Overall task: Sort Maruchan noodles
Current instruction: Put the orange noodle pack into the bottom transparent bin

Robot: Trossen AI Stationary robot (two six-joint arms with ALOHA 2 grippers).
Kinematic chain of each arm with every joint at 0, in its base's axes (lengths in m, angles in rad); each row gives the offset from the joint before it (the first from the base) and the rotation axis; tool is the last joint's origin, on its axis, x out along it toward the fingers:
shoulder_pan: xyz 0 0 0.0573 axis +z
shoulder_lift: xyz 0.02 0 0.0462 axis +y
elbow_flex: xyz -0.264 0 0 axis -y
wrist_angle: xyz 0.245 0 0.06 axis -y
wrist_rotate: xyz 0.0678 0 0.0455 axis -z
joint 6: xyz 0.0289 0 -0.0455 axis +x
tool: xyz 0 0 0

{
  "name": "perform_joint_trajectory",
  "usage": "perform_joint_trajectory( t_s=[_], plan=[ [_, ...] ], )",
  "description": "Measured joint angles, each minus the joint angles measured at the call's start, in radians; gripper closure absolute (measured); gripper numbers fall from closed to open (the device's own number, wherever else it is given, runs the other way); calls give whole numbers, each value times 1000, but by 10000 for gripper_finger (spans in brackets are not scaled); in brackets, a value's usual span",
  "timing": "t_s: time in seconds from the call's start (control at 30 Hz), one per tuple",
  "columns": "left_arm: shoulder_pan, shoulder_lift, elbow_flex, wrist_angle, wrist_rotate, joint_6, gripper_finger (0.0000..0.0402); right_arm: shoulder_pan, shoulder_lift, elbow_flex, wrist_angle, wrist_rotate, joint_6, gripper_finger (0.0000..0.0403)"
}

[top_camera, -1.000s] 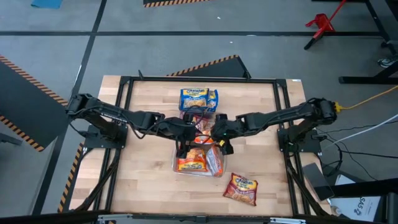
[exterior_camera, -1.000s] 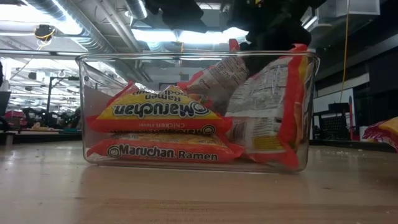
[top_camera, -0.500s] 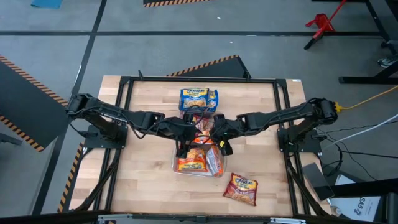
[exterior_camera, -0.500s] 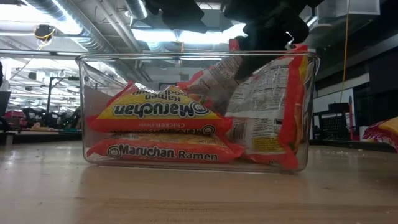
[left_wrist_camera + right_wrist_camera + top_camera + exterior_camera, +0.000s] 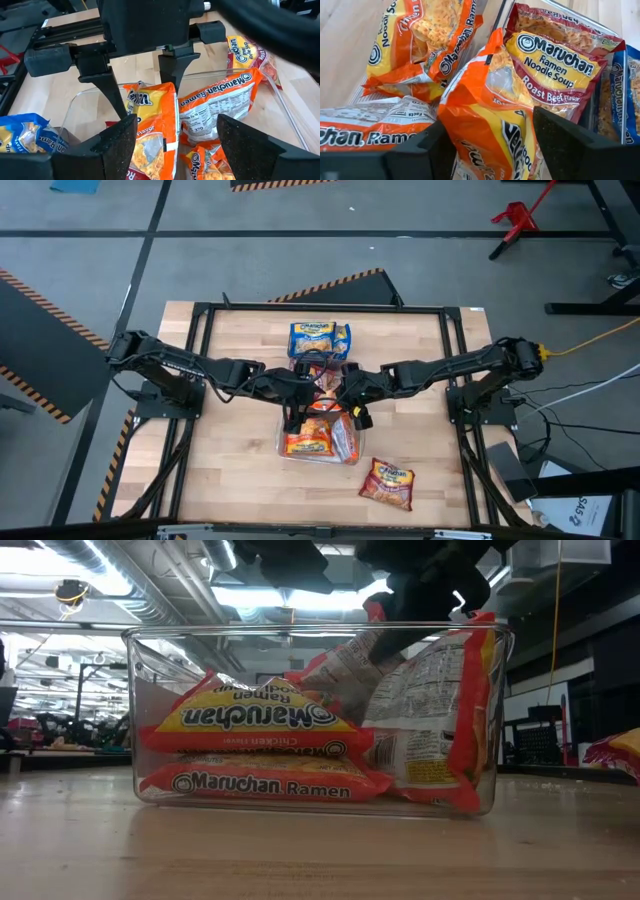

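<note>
A clear bin [image 5: 283, 442] at the table's middle holds several orange Maruchan noodle packets. Two lie stacked [image 5: 250, 720]; another leans on the bin's wall [image 5: 430, 710]. One orange packet [image 5: 152, 130] stands upright in the bin. My right gripper [image 5: 150, 100] reaches down over its top end from the table's right and is closing on it. My left gripper [image 5: 175, 135] stands open around the same packet from the left; I cannot tell whether it touches it. My right gripper has the upright orange packet's top end [image 5: 170, 92] between its two fingers, one at each side edge. The fingers [image 5: 420, 155] slant down from the table's right. The packet [image 5: 485, 110] is creased there, stands tilted, and its lower end is among the packets in the bin.
Red roast-beef packets [image 5: 555, 65] lie in a second clear bin just beyond the first. Blue packets [image 5: 320, 338] lie farther back. A loose red packet [image 5: 388, 483] lies on the wood near the front right. Black frame rails run along the table's edges.
My right gripper has tipped more steeply downward, and its dark finger now sits slightly higher behind the bin's rim in the low view. The packets in the bin have kept their places.
</note>
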Motion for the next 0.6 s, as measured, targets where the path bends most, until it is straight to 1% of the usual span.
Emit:
perform_joint_trajectory(
  t_s=[0.23,0.3,0.4,0.5,0.57,0.6],
  plan=[
    [0,0,0,0,0,0,134,0,10,0,-2,-2,-11,226],
    [0,0,0,0,0,-1,134,0,13,0,-3,1,-19,249],
    [0,0,0,0,0,-1,134,0,21,1,-1,29,-21,300],
    [0,0,0,0,0,-1,134,0,20,1,3,49,-32,366],
    [0,0,0,0,-5,-1,134,0,17,1,1,52,-49,391],
    [0,0,0,-1,-15,-4,134,0,14,1,2,56,-50,392]
  ],
)
